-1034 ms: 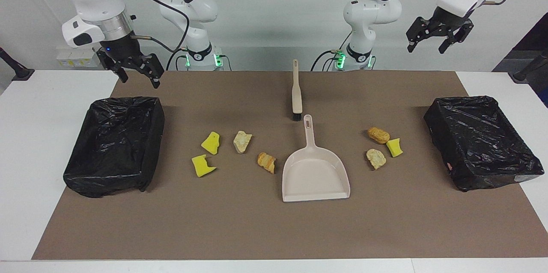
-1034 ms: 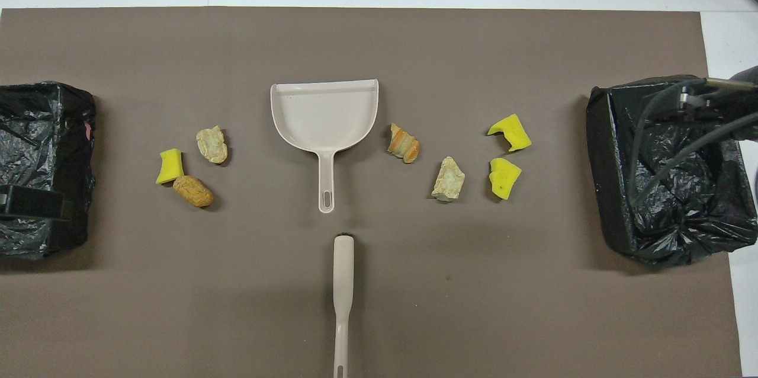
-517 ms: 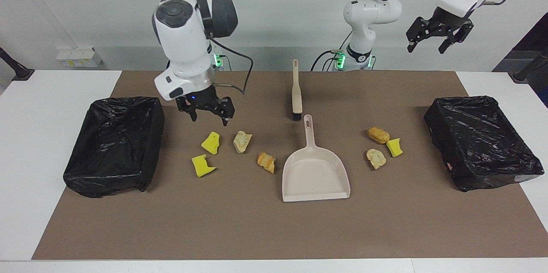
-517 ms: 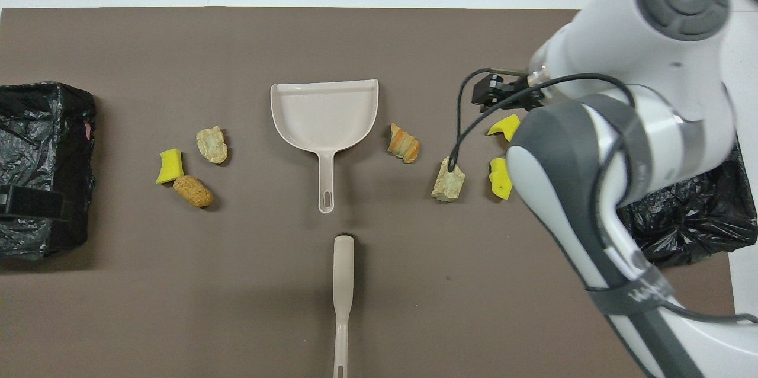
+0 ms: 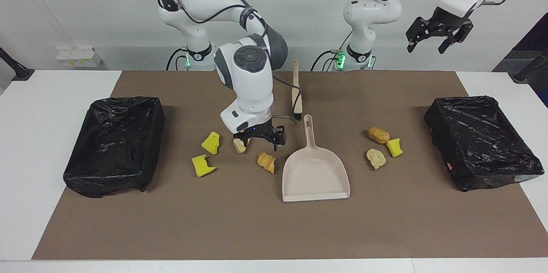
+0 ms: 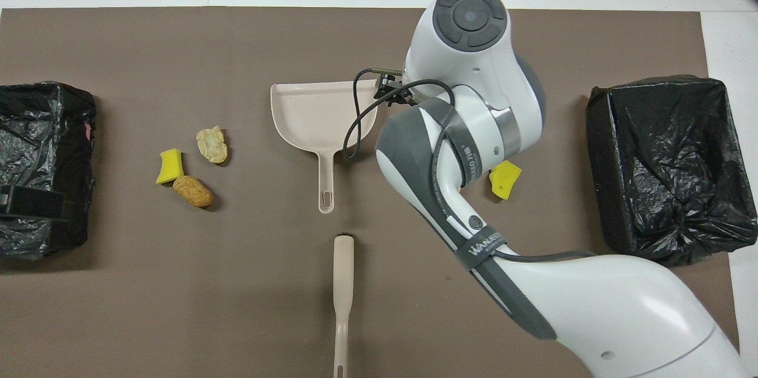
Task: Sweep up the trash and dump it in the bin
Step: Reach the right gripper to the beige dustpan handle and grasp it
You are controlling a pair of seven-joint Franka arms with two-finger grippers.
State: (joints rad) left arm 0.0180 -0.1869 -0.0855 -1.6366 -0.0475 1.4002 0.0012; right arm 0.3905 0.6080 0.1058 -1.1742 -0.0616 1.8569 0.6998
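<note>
My right hand [image 5: 261, 141] hangs open, low over the trash [image 5: 266, 162] lying at the dustpan's [image 5: 315, 174] 9 o'clock; 3 more scraps sit at its 3 o'clock. Left hand [image 5: 437, 39] waits open, high over the counter's edge. I'd grip the smooth plastic dustpan handle squarely, then the brush [image 5: 296, 92]. The spongy yellow chunks and crusty lumps should roll easily, so short strokes.

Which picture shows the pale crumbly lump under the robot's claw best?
The facing view. There the pale lump peeks out just below the right claw, beside a yellow sponge chunk. In the overhead view the right arm covers that spot completely, so the lump cannot be seen there at all.
</note>
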